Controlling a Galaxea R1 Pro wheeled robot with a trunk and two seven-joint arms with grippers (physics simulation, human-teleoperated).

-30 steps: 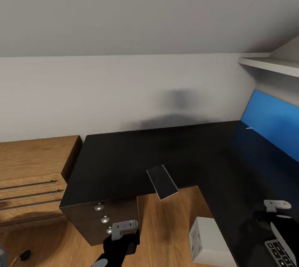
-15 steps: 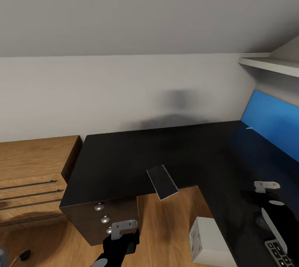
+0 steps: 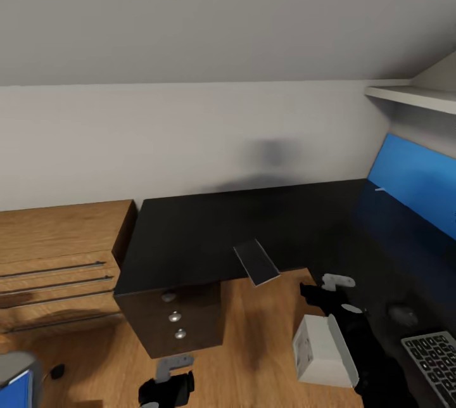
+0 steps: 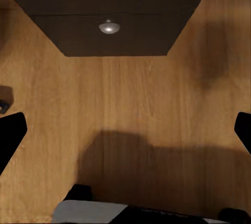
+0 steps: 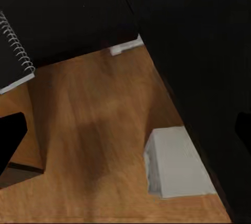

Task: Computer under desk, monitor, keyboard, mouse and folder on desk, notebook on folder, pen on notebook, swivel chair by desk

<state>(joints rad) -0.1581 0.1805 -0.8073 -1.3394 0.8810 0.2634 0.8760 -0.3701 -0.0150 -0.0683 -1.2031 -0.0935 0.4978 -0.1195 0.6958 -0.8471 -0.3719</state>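
Observation:
The black desk (image 3: 202,230) fills the middle of the head view. The thin grey notebook (image 3: 256,261) lies at its inner corner, jutting over the edge; its spiral edge (image 5: 14,51) shows in the right wrist view. On the floor beside the desk's right wing stands the white computer (image 3: 323,350) (image 5: 175,169). The keyboard (image 3: 437,357) and dark mouse (image 3: 402,314) lie on that wing, and the pale pen (image 3: 380,190) by the blue panel. My right gripper (image 3: 316,297) (image 5: 125,135) hangs open above the computer. Low over the floor, my left gripper (image 3: 166,389) (image 4: 125,135) is open and empty.
A wood dresser (image 3: 57,262) with bar handles stands left of the desk. Black drawers with silver knobs (image 3: 174,317) (image 4: 109,26) face me. A grey and blue shape (image 3: 16,386) sits at the lower left corner. A white shelf (image 3: 411,99) hangs above the blue back panel (image 3: 415,180).
The whole view has shifted, so the camera moved. My right arm swung left off the desk's right wing to above the computer. The left gripper sits lower in the picture.

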